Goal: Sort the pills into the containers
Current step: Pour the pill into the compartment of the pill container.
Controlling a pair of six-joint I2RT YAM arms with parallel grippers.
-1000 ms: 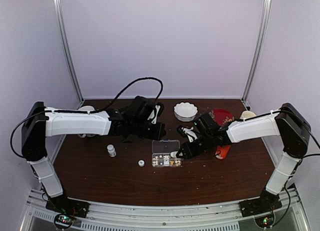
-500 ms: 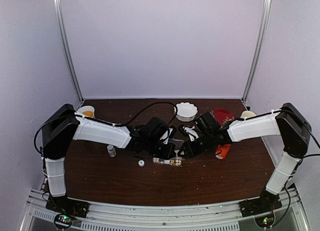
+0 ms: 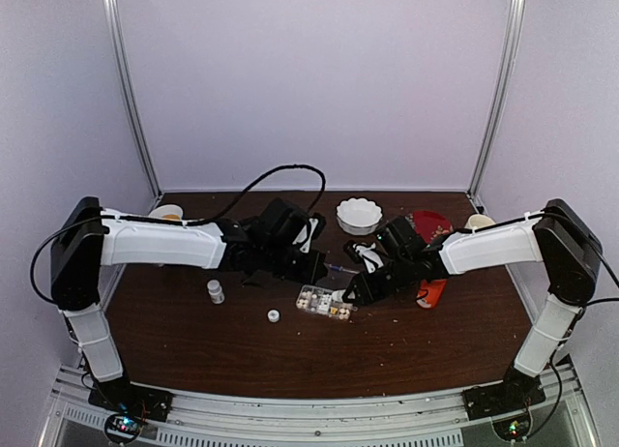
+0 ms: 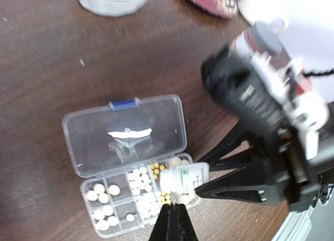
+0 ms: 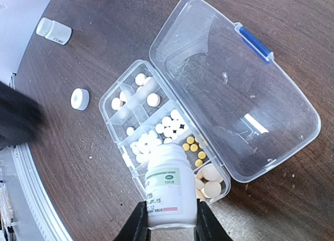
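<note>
Right pincer (image 5: 170, 217): clamped on a small white plastic bottle with a green-printed label (image 5: 169, 186), neck pointing away from the wrist.

Directly beneath the pincer and the bottle's neck: clear rectangular plastic organizer box (image 5: 235, 84), lid lying open on the far side, blue latch at its edge. Round white, yellow and pale tablets (image 5: 169, 125) lie in its compartments.

Left pincer (image 4: 172, 223): fingers together, tips in the air, well above the box.

Left of the right pincer, on the dark brown wooden tabletop (image 5: 78, 168): round white cap (image 5: 80, 98).
</note>
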